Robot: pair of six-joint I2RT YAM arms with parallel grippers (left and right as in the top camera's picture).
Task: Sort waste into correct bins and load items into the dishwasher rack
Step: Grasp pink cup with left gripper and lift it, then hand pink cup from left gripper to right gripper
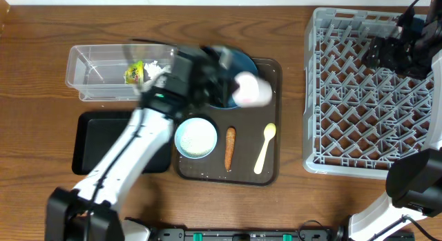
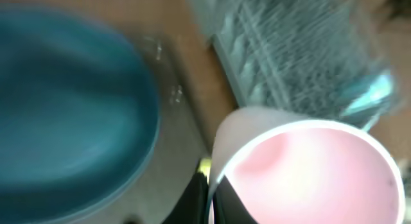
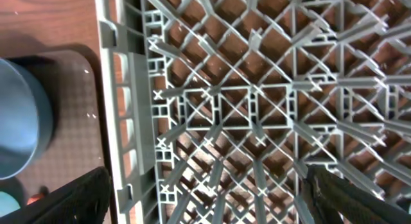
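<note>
So the overhead has the left gripper (image 1: 224,89) mid-frame, clamped on the pink cup (image 1: 252,91). The cup hangs over the upper part of the brown tray (image 1: 273,173), right at the right edge of the blue bowl (image 1: 238,61). It's motion-blurred from up there, so I can't really say which way the cup tips. The left wrist view sorts that out: the cup's (image 2: 308,172) open mouth faces the camera, and a dark finger (image 2: 194,198) sits on the outside of its rim at bottom centre, pinching the wall. The bowl (image 2: 70,108) fills the left of that frame and the rack (image 2: 289,44) is a blur at the upper right.

The overhead shows the rest:
- The tub (image 1: 86,68) at upper left holds the wrapper (image 1: 135,74) and tissue (image 1: 157,67).
- The black tray (image 1: 93,141) sits just below the tub.
- The white bowl (image 1: 195,137), carrot stick (image 1: 230,148) and spoon (image 1: 265,148) line up along the lower half of the brown tray.
- The carrot stick runs straight up-down in the frame.
- The spoon leans a bit, scoop end toward the top, handle toward the bottom left.

The right gripper (image 1: 387,54) hovers over the rack's (image 1: 359,130) upper right corner. Its wrist view shows the fingers spread wide at the bottom corners, with nothing between them except the lattice (image 3: 257,95) below.
</note>
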